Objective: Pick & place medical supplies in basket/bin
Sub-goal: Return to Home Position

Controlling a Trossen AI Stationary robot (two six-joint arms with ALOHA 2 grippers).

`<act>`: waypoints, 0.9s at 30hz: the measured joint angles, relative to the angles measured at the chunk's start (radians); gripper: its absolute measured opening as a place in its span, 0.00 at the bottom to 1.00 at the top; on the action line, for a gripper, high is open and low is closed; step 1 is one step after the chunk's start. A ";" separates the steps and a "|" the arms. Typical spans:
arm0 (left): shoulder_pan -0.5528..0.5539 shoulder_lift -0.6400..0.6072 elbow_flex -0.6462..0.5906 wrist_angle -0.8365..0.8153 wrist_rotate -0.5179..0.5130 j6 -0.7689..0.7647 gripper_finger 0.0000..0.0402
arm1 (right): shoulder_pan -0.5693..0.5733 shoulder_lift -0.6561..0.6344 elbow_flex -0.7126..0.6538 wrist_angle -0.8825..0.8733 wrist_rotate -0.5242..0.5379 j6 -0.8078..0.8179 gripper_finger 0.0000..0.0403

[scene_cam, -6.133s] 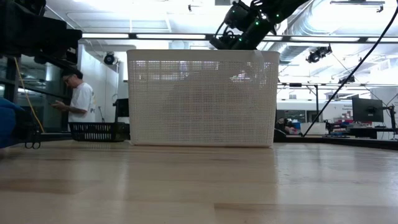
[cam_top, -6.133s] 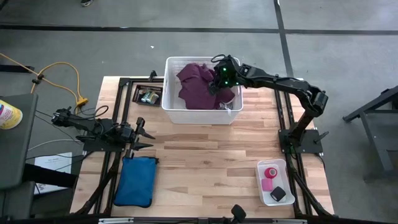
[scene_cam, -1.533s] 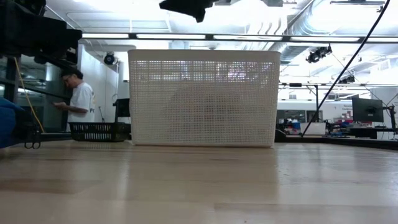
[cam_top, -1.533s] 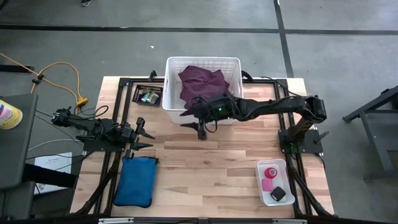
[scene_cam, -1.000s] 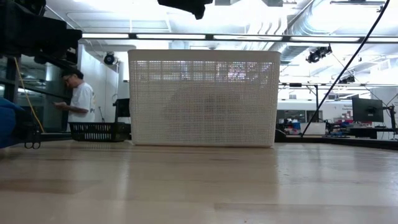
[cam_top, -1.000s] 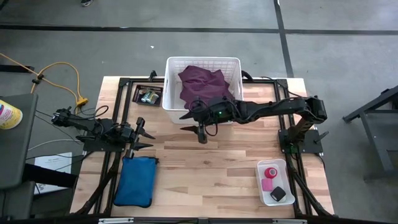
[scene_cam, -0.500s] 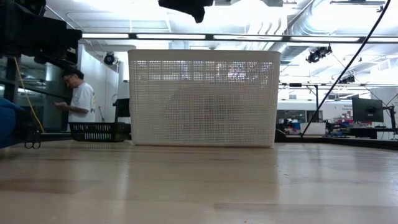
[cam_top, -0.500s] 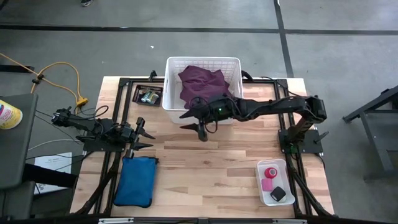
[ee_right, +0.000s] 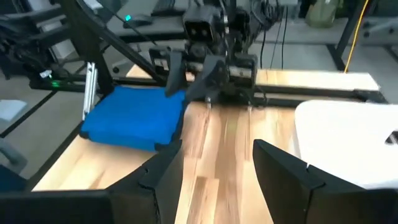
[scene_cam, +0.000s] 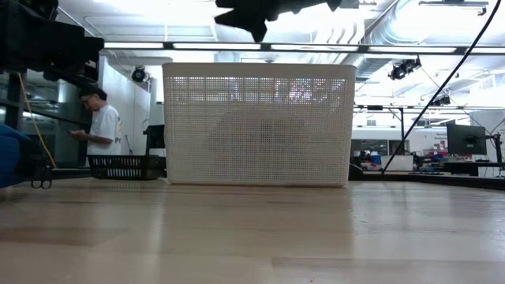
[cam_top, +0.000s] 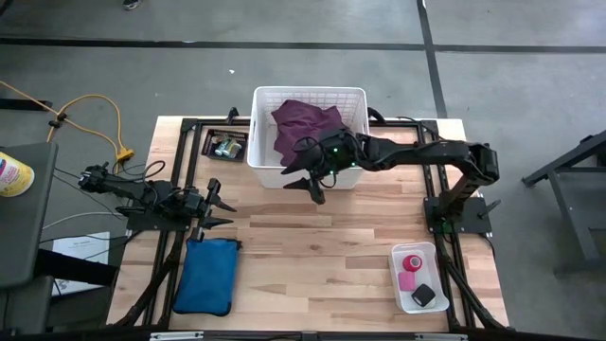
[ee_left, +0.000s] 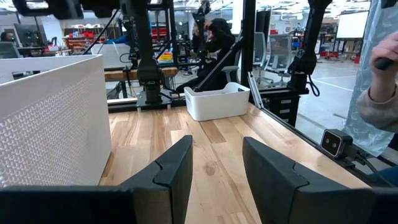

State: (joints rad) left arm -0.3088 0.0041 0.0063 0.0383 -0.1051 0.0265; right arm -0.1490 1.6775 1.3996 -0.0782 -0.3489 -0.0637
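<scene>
A white mesh basket (cam_top: pixel 352 104) stands at the table's far middle with a purple cloth (cam_top: pixel 305 125) lying in it. My right gripper (cam_top: pixel 305 192) hovers open and empty just in front of the basket's near wall (scene_cam: pixel 256 126), at about rim height (scene_cam: pixel 254 20). A pink tape roll (cam_top: pixel 413 262) and a small black block (cam_top: pixel 424 296) lie in a small white tray (cam_top: pixel 431 252) at the near right. My left gripper (cam_top: pixel 222 204) waits open at the table's left edge.
A blue pouch (cam_top: pixel 206 275) lies at the near left, below my left gripper. A small black tray (cam_top: pixel 225 147) with small items sits left of the basket. Bare wood spans the table's middle. A person's hand (ee_left: pixel 379 93) shows beyond the near edge.
My right gripper has moved up and out of the basket toward the table's left and near edge, and has turned a good deal. It has opened and is empty. The purple cloth lies still in the basket.
</scene>
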 joint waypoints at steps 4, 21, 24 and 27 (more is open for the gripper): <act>0.000 0.000 0.000 0.000 0.000 0.000 0.34 | 0.000 -0.030 -0.015 -0.028 0.023 -0.009 0.45; 0.000 0.000 0.000 0.000 0.000 0.000 0.34 | -0.050 -0.392 -0.447 0.199 0.119 0.017 0.45; 0.000 0.000 0.000 0.000 0.000 0.000 0.34 | -0.059 -0.449 -0.515 0.230 0.172 0.037 0.45; 0.000 0.000 0.000 0.000 0.000 0.000 0.34 | -0.066 -0.504 -0.565 0.233 0.224 0.044 0.45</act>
State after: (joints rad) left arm -0.3088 0.0040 0.0063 0.0387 -0.1051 0.0265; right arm -0.2149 1.1736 0.8349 0.1549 -0.1249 -0.0197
